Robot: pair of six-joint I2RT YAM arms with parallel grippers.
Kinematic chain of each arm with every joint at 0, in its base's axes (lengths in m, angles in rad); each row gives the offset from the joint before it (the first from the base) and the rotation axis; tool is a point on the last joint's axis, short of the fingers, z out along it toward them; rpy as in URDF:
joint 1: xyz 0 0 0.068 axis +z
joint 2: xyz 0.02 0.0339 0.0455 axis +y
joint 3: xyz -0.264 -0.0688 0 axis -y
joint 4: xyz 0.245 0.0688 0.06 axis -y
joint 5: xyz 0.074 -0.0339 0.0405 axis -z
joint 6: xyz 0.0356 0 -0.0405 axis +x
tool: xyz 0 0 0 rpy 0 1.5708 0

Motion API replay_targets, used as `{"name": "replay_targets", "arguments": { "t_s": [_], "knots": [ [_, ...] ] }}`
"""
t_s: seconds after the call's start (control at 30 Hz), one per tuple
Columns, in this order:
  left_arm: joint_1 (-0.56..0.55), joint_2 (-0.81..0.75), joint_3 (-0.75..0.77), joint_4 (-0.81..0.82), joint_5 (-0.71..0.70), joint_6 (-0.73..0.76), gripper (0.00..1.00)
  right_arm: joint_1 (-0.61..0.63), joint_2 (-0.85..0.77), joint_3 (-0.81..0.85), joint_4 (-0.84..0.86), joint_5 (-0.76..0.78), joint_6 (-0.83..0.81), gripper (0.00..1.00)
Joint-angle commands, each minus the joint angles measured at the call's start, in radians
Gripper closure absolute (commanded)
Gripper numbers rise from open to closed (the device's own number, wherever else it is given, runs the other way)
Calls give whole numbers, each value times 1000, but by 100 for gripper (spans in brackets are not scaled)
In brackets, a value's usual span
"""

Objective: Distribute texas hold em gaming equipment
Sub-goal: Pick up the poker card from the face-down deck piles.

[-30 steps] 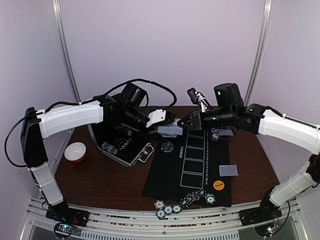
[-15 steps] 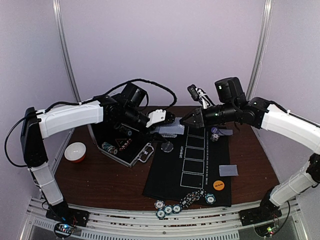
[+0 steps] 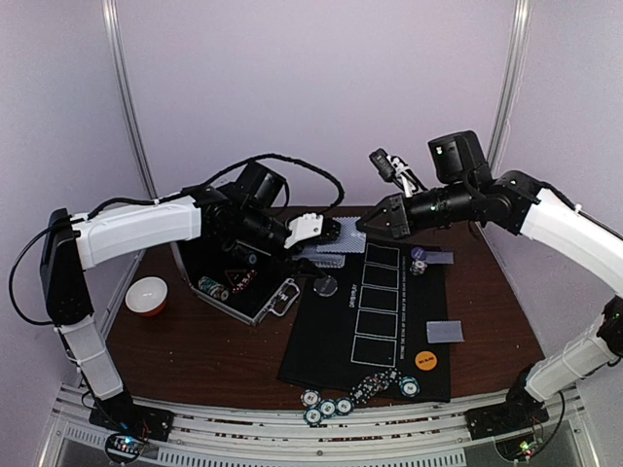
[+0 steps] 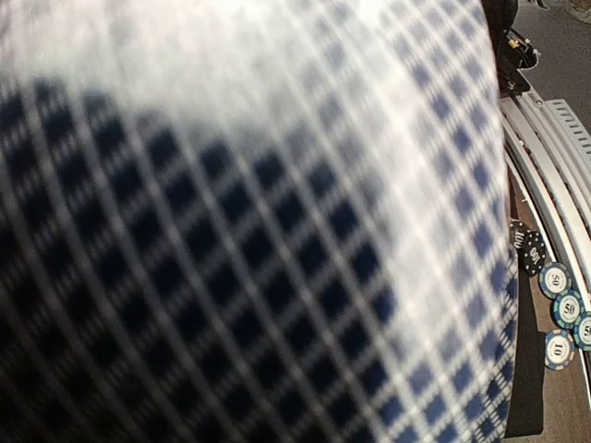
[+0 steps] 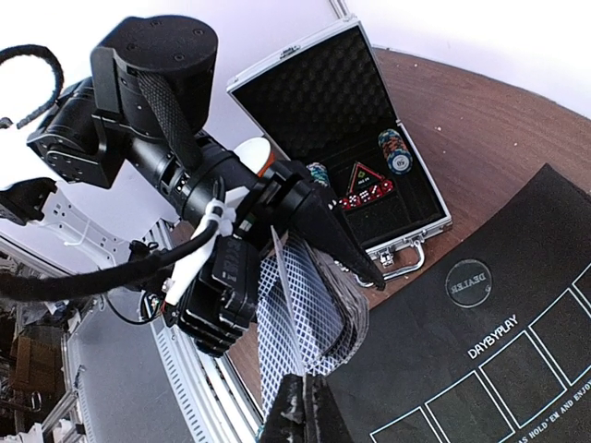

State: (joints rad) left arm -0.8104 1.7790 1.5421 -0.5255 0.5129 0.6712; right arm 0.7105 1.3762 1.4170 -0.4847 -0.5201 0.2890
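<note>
While the black mat (image 3: 389,331) lies lower centre, the left gripper (image 3: 327,233) at mid-frame grasps the deck (image 5: 319,318), jaws part-spread round it. Right gripper (image 5: 305,411) clenched on one card (image 5: 283,291), edge-on beside the deck. Draw it straight out so neighbouring cards don't drag, then lay it flat.

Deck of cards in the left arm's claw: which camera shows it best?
The right wrist view. There the deck of cards sits clearly in the left gripper, with one card pinched by the right gripper. The top view shows it small and far off; the left wrist view is only a blurred checked back.
</note>
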Motion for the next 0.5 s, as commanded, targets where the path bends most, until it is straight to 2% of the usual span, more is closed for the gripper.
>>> {"name": "replay_targets", "arguments": {
  "t_s": [0.0,0.2,0.33,0.47],
  "knots": [
    [9,-32,-10,24,7,-4,43,-52,-53,52,-72,-58,-28,100],
    [10,-36,-21,23,3,-4,43,-247,-116,47,-282,5,-43,100],
    [11,-40,-25,25,4,-7,43,-370,-131,-58,-441,95,-96,100],
    [11,-40,-25,24,5,-9,43,-398,-94,-196,-492,135,-191,100]
  ]
}}
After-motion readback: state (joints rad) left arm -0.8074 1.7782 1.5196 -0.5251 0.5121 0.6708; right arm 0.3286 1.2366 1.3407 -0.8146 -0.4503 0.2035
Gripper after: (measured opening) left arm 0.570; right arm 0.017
